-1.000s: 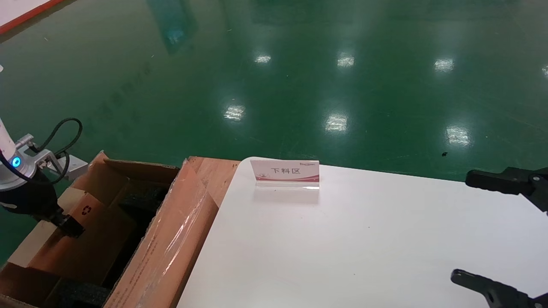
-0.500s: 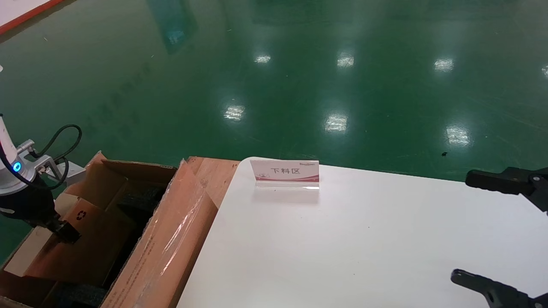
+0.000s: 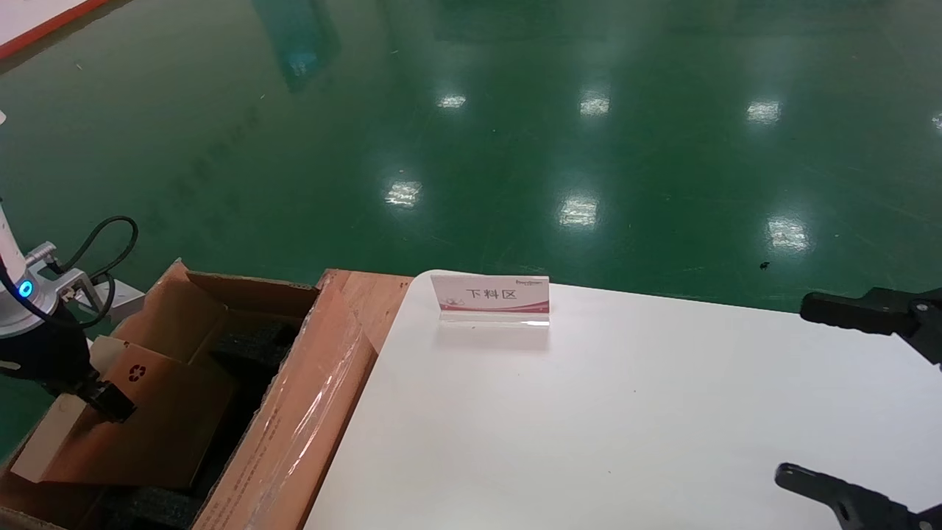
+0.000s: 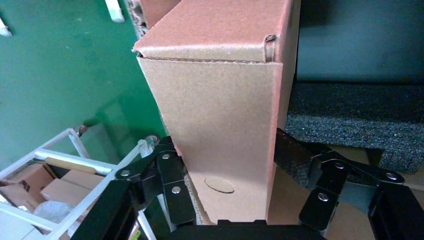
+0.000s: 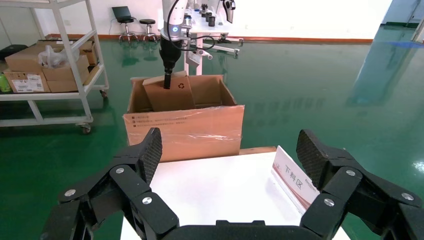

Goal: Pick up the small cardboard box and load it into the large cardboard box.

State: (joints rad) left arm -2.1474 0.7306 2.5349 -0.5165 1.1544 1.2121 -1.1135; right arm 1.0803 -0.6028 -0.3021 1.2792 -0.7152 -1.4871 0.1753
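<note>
The small cardboard box [image 3: 147, 412] sits tilted inside the large cardboard box [image 3: 294, 412], its recycling mark uppermost near the far corner, its lower end down among the black foam pieces [image 3: 243, 346]. The left gripper [image 3: 103, 401] is opening to release the box at its near-left edge; in the left wrist view both fingers [image 4: 172, 182] are loosening on either side of the box. Dark open space remains between the small box and the carton's taped flap [image 3: 309, 419], which leans outward against the white table [image 3: 625, 412]. The carton's far wall stands just behind the small box. A red-and-white table sign [image 3: 490, 297] stands near the table's far edge. The right gripper [image 5: 227, 155] hangs over the table's right side, jaws spread wide and holding nothing. A white shelving cart [image 5: 50, 65] stands on the green floor [image 3: 471, 132] beyond the carton.
</note>
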